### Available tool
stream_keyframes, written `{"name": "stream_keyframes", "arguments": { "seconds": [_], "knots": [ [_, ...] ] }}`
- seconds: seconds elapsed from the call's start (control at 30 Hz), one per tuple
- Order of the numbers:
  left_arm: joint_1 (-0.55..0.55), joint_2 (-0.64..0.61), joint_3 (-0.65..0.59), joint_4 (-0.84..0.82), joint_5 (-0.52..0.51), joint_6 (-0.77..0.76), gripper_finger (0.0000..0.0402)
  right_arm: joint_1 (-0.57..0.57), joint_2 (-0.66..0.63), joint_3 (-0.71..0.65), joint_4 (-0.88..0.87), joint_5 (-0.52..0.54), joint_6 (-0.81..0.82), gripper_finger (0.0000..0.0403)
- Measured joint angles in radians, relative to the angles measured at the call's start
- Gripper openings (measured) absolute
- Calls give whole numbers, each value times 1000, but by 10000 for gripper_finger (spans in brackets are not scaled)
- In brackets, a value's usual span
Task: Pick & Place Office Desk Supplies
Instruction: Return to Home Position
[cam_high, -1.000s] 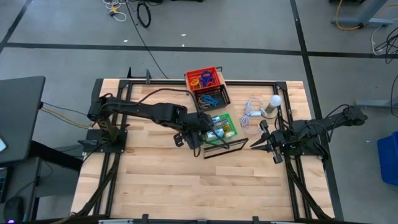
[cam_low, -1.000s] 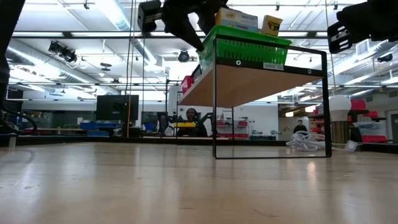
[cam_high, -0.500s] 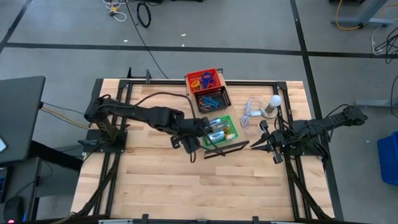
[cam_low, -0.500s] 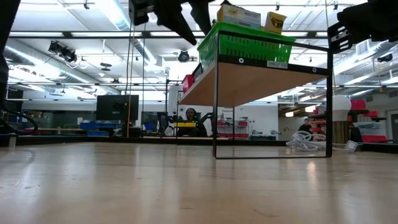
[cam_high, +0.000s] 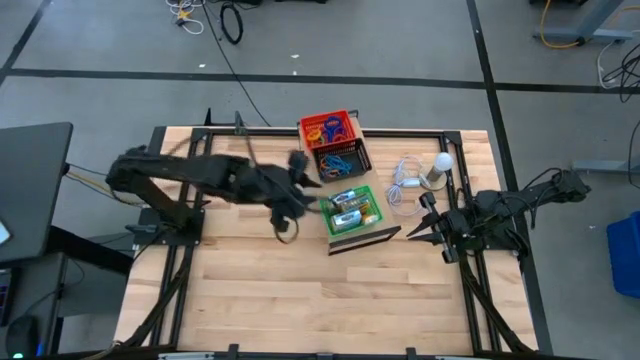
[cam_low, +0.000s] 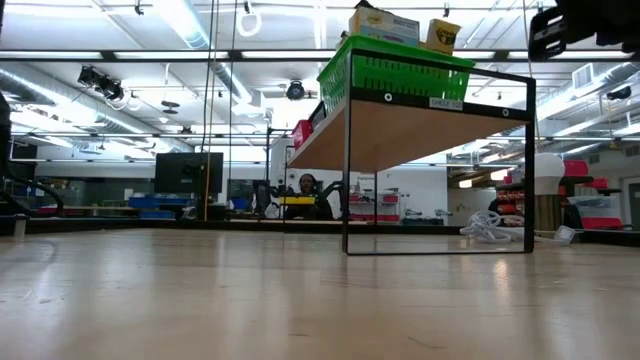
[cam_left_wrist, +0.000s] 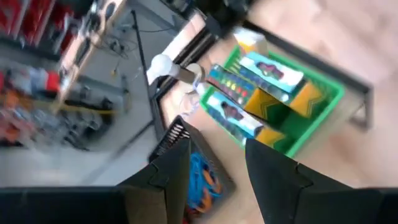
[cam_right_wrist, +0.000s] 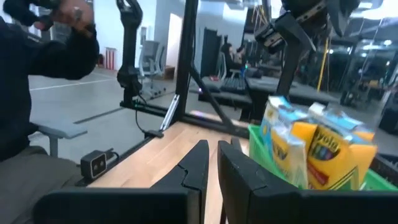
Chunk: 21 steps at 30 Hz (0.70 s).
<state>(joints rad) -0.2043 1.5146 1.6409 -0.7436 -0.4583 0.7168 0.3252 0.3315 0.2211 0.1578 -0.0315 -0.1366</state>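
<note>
Crayon boxes (cam_high: 350, 206) are shown packed in the green basket (cam_high: 356, 228) on the shelf (cam_low: 420, 135), their long axes laid roughly left to right in the high view. The left gripper (cam_high: 284, 226) is held clear on the basket's left, its fingers (cam_left_wrist: 166, 171) partly open and empty. The right gripper (cam_high: 418, 220) is seen on the opposite side, nearly closed and empty.

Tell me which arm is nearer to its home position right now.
Right, most likely. The right gripper sits tucked near its base at the right edge of the table, while the left gripper, fingers open, reaches out mid-table beside the green basket on the shelf.
</note>
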Motion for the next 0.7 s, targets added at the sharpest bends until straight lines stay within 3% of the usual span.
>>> {"name": "stream_keyframes", "arguments": {
  "seconds": [0.2, 0.3, 0.47, 0.57, 0.7],
  "knots": [
    [12, -162, -5, -102, 186, -300, 161, 0, -106, 6, -89, 0, -18, 41],
    [-5, -223, -5, -147, 216, -399, 161, 0, -197, 36, -207, 1, 46, 41],
    [-71, -309, -48, -163, 169, -506, 161, 4, -308, 48, -249, -8, 130, 41],
    [-116, -386, -173, -96, 73, -560, 161, 4, -321, 48, -253, -8, 130, 41],
    [-148, -507, -414, 149, 20, -584, 161, 3, -317, 48, -252, -34, 122, 41]
  ]
}}
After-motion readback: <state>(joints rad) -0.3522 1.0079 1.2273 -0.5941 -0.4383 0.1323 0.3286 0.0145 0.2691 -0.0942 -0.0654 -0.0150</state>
